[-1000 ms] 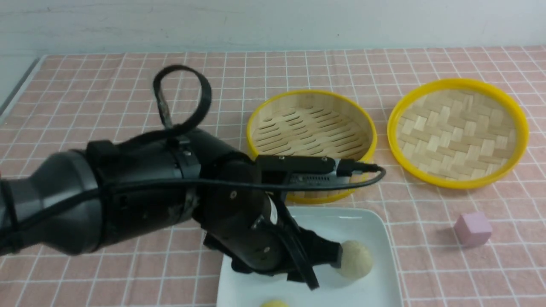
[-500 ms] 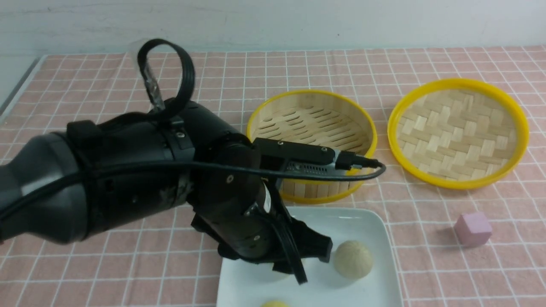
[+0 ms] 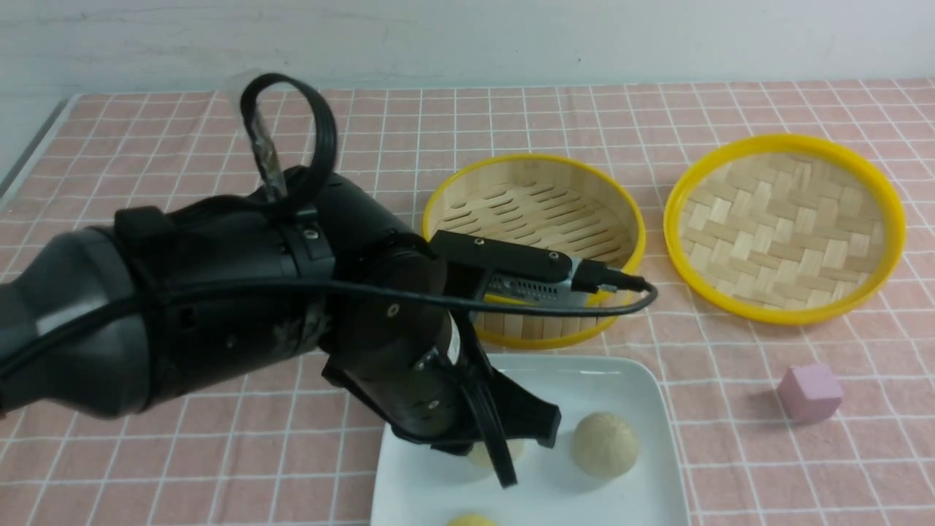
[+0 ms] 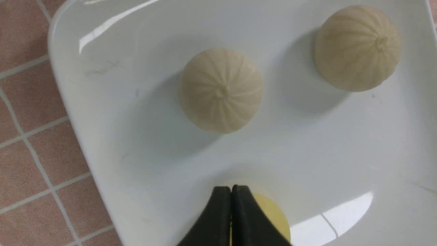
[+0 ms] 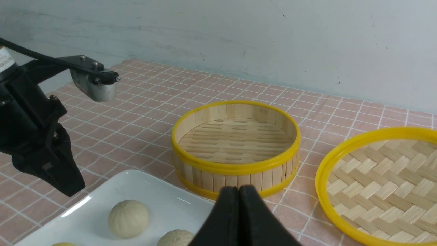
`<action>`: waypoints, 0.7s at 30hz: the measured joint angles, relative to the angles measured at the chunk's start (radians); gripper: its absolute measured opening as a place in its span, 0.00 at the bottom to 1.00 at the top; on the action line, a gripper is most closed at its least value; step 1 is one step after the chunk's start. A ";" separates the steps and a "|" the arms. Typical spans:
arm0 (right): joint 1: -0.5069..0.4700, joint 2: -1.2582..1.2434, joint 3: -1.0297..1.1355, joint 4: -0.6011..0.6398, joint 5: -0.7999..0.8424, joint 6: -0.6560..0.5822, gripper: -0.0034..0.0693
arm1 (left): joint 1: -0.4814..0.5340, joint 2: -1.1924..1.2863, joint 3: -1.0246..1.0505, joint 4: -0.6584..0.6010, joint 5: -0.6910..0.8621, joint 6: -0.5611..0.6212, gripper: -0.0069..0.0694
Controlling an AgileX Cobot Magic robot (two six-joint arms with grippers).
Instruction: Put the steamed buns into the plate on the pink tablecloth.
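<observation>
1 closed left gripper [image 4: 231, 188] over plate [image 4: 307, 153]

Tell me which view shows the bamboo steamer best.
Right wrist view: the bamboo steamer is almost whole. Front view: the left wrist camera and cable hide its near rim. The left wrist view misses it.

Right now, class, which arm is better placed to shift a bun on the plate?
Left, probably: the left hand, shut, hangs right above the plate and buns; the right hand is outside the front view.
</observation>
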 joint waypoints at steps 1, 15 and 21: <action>0.000 0.000 0.000 0.000 0.000 0.000 0.04 | 0.000 0.000 0.000 0.000 0.000 0.000 0.10; -0.098 -0.080 0.130 0.004 -0.064 0.000 0.05 | 0.000 0.000 -0.002 0.004 0.002 0.000 0.10; -0.260 -0.152 0.303 -0.013 -0.068 -0.001 0.05 | 0.000 -0.003 -0.002 0.041 0.000 0.001 0.10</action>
